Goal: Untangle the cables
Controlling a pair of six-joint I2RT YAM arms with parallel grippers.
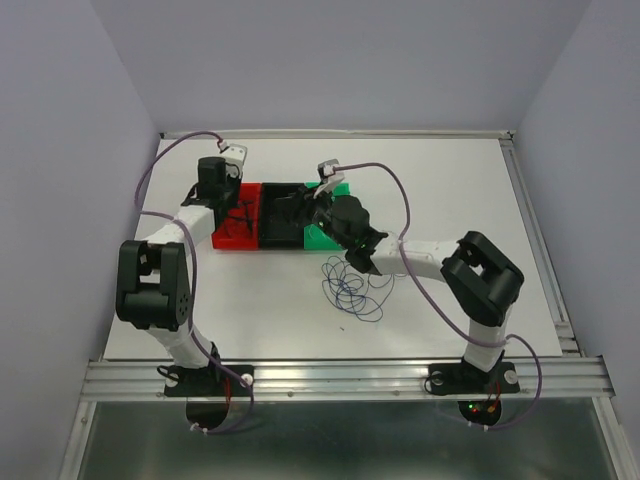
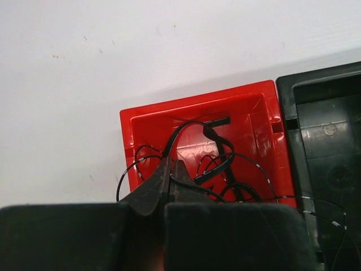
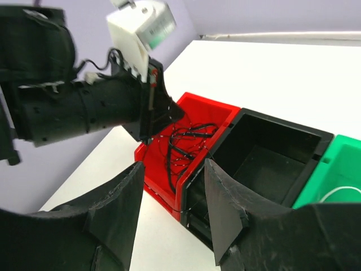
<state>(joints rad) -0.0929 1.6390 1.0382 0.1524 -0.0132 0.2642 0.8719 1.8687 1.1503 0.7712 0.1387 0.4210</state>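
Here, left tool [image 2: 170, 165] pinches thin black cables [image 2: 217, 167]; glossy red bin [image 2: 192, 105] below

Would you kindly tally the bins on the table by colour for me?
Red bin: 1
Black bin: 1
Green bin: 1
Total: 3

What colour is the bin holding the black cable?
The bin is red; clearest in the left wrist view.
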